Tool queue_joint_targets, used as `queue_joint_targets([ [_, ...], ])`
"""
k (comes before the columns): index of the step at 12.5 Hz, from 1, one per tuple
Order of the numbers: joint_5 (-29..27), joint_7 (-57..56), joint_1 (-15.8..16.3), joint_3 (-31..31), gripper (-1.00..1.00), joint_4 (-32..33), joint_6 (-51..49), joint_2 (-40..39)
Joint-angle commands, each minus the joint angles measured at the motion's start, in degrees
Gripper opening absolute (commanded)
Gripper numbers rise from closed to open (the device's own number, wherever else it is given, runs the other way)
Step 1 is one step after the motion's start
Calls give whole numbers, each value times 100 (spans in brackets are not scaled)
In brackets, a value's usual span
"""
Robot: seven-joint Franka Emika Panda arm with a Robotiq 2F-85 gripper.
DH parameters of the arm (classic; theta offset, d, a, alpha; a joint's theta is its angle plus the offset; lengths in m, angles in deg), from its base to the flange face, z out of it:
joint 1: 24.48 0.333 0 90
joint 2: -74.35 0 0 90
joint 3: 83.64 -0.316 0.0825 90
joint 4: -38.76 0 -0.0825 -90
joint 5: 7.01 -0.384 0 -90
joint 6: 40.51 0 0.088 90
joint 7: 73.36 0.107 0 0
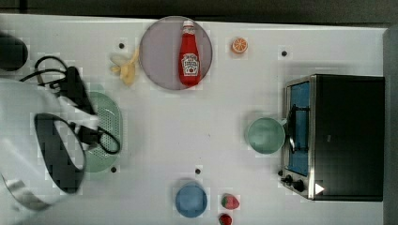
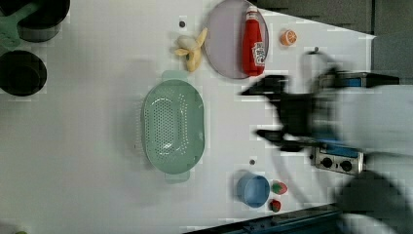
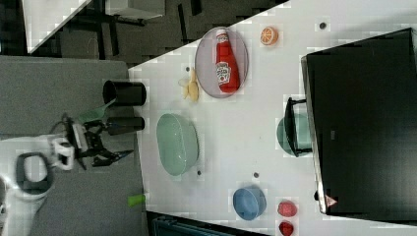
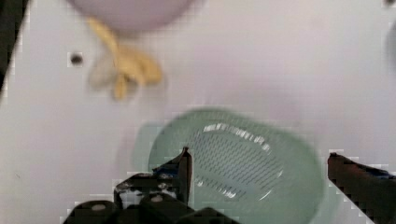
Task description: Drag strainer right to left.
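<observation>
The pale green oval strainer (image 2: 173, 127) lies on the white table (image 2: 97, 161) with its perforated bottom showing. It sits at the top view's left, strainer (image 1: 107, 123), partly covered by my arm. My gripper (image 2: 259, 112) is open and blurred, hanging above the table at the left view's right, apart from the strainer. In the wrist view the gripper (image 4: 261, 165) is spread wide, and the strainer (image 4: 243, 163) shows below and between its dark fingertips (image 4: 185, 163). Nothing is held. In the right view the strainer (image 3: 177, 143) lies near the table's left edge.
A greyish-lilac plate (image 1: 159, 51) carries a ketchup bottle (image 1: 189, 54), with a banana (image 1: 126, 68) beside it. An orange slice (image 1: 239, 45), a green cup (image 1: 265, 135), a toaster oven (image 1: 338, 136), a blue cup (image 1: 191, 199) and strawberries (image 1: 230, 201) stand farther off. Black cups (image 3: 124, 92) sit by the edge.
</observation>
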Motion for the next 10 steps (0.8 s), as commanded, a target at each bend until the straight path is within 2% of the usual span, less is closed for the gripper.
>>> queue_joint_targets([
  [1, -102, -1625, -373, 692, 100, 102, -514, 386],
  [3, -99, -2641, -486, 1239, 100, 91, -833, 794],
  [7, 77, -3574, -596, 2252, 100, 90, -1254, 1366],
  [10, 359, -4510, -600, 2568, 100, 89, -1400, 1561],
])
